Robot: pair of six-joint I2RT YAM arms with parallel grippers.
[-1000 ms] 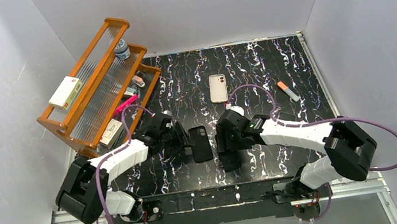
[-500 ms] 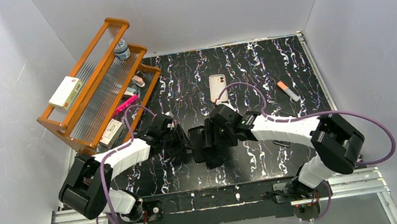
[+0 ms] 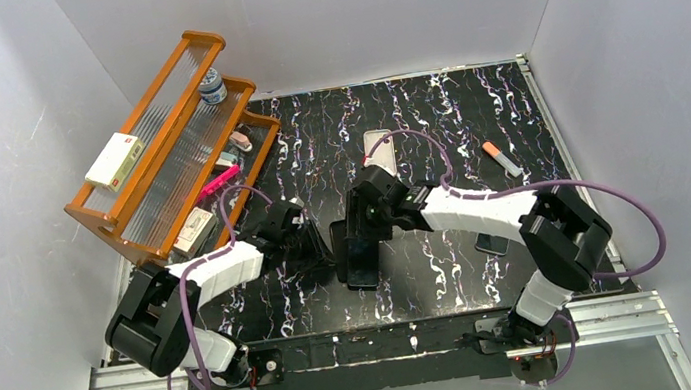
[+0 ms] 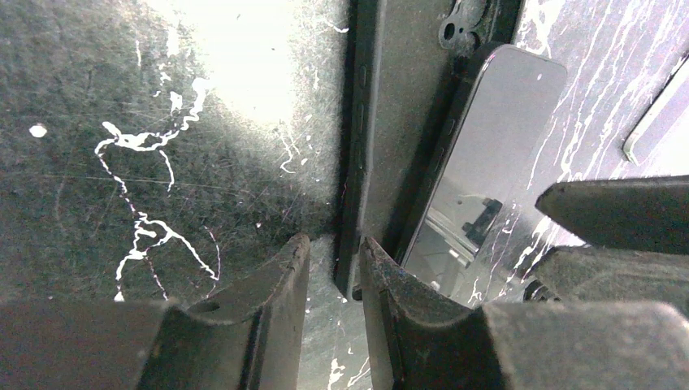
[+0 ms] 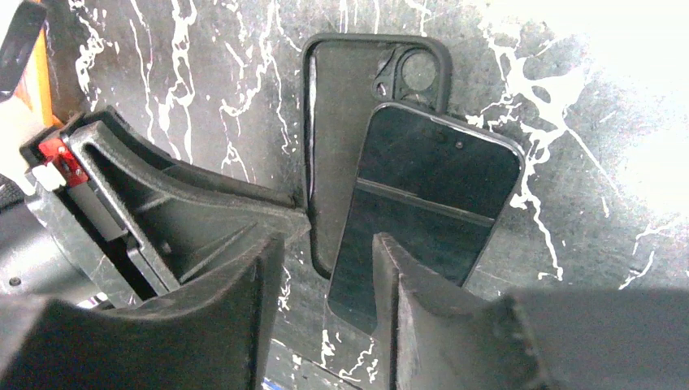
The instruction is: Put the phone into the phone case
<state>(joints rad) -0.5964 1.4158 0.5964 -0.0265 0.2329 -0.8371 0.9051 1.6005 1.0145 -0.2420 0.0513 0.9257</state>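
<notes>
Phone is lying askew on the case, overhanging its right edge, where the right gripper, having swung left since a second ago, is hovering half open and gripping nothing. Left gripper is straddling the case's left rim, fingers narrowly apart.

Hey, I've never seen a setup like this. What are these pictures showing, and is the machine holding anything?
It's a robot: a left arm and a right arm at the near edge of a table. The wide picture looks down from above; the other two come from cameras on each wrist. On the table lie a phone, skewed half across a black case, a cream case farther back, a marker and a wooden rack. The left gripper straddles the black case's rim; the right gripper hovers open over the phone, holding nothing.
</notes>
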